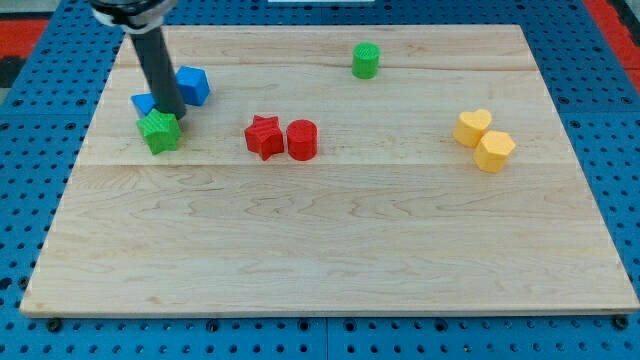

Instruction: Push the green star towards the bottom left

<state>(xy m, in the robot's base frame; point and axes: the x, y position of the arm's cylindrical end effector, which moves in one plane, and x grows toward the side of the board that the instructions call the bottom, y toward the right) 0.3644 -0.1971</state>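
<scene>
The green star (159, 131) lies on the wooden board (330, 240) at the view's upper left. My tip (172, 115) stands right at the star's upper right edge, touching or nearly touching it. The dark rod rises from there to the view's top left and hides part of a small blue block (143, 102) behind it.
A blue block (192, 85) lies just right of the rod. A red star (264, 136) and a red cylinder (302, 139) sit side by side near the middle. A green cylinder (366, 61) is at the top. Two yellow blocks (473, 127) (494, 151) lie at the right.
</scene>
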